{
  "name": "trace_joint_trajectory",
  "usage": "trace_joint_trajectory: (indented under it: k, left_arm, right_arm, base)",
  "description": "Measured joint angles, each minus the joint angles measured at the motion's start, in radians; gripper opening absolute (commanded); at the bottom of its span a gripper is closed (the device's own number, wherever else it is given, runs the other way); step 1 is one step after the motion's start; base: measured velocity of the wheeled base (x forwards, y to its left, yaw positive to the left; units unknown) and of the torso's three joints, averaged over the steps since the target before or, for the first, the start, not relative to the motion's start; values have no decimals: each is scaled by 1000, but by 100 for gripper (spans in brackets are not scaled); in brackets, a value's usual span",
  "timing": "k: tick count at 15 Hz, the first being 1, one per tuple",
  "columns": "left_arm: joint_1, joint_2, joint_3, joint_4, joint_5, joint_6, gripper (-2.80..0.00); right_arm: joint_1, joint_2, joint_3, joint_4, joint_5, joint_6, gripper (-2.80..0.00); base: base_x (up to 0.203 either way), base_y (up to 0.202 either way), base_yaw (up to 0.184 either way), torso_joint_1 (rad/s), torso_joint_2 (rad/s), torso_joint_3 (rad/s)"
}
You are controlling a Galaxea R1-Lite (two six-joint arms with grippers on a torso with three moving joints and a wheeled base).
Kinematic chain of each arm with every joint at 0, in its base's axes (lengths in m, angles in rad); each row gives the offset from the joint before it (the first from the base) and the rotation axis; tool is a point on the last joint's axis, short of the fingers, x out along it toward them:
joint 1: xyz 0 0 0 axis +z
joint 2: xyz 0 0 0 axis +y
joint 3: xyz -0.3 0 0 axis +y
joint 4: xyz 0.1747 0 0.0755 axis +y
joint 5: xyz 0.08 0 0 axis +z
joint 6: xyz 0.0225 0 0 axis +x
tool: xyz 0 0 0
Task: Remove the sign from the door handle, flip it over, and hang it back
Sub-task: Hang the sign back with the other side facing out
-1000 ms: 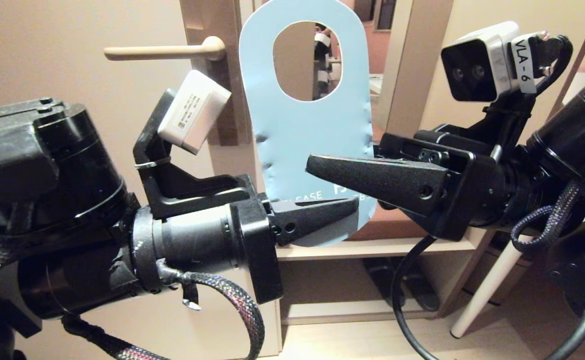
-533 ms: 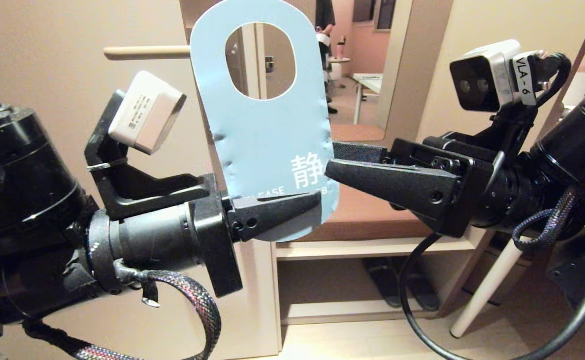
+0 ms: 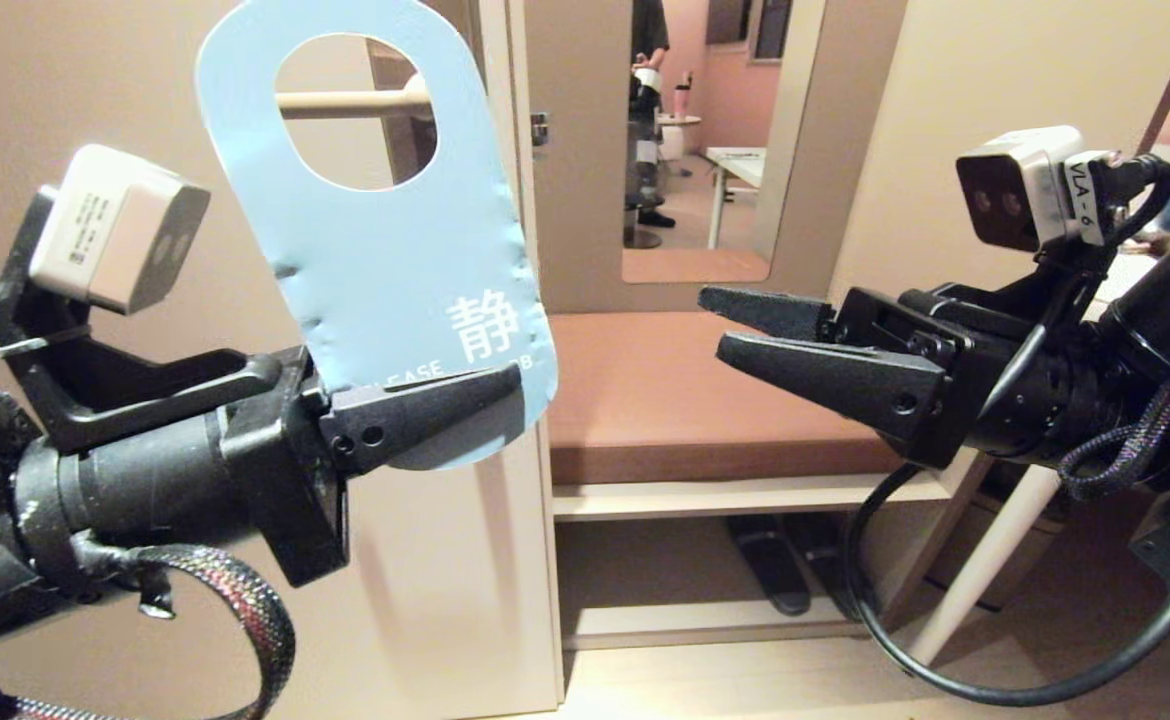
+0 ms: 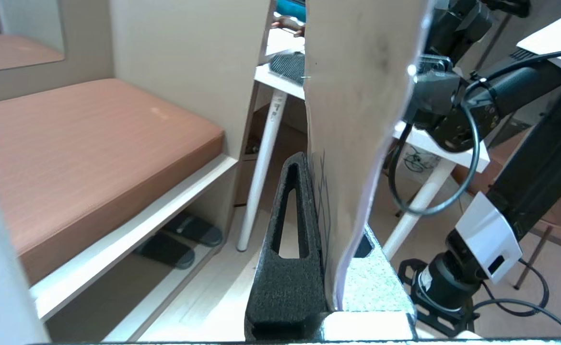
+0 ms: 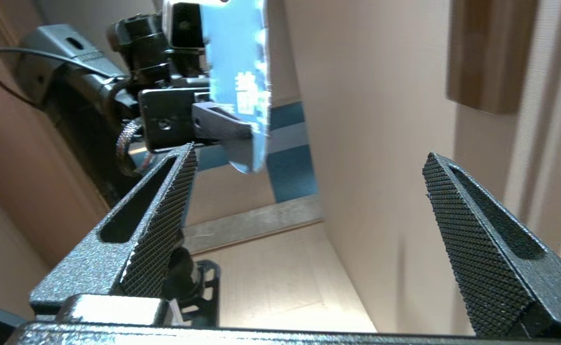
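The sign [image 3: 385, 250] shows its blue face in the head view, upright and tilted slightly left. My left gripper [image 3: 505, 385] is shut on its lower end. The cream door handle [image 3: 345, 100] appears through the sign's oval hole; its tip is hidden behind the card's rim, so I cannot tell whether they touch. In the left wrist view the card [image 4: 352, 120] stands edge-on, pale face showing, in the left gripper [image 4: 331, 191]. My right gripper [image 3: 713, 320] hangs open and empty to the right, well apart from the sign. Its own view shows the right gripper [image 5: 309, 151] wide open, with the sign [image 5: 239, 72] beyond.
The beige door [image 3: 445, 580] fills the left half. To its right is a bench with a brown cushion [image 3: 665, 400], slippers [image 3: 770, 570] on the shelf beneath. A mirror [image 3: 695, 150] behind shows a person standing. A white table leg [image 3: 985, 560] slants at the right.
My left gripper has carried the sign left until its hole lies over the door handle. The right gripper has let go of the sign, opened wider and drawn back to the right.
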Motion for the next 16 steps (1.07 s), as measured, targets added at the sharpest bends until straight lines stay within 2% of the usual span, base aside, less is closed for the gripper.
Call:
trace_joint_trajectory:
  k: [3, 5, 8, 12, 16]
  left_arm:
    - [25, -55, 58, 2, 0, -1, -280]
    - [45, -87, 86, 3, 0, -1, -280]
    - [77, -119, 101, 5, 1, -1, -280]
    - [118, -132, 122, 5, 6, 7, -280]
    - [124, -149, 140, 3, 13, 11, -280]
  right_arm:
    - [-7, -21, 7, 0, -31, -2, -280]
    - [-13, -27, 8, 0, -80, -12, -280]
    - [-69, -28, 17, 2, -135, -66, -280]
    - [-227, -39, 55, 4, -137, -140, -280]
    - [-427, -99, 181, 5, -151, -188, -280]
  base:
    - [0, 0, 0, 0, 0, 0]
    - [0, 0, 0, 0, 0, 0]
    - [0, 0, 0, 0, 0, 0]
    - [0, 0, 0, 0, 0, 0]
    - [0, 0, 0, 0, 0, 0]
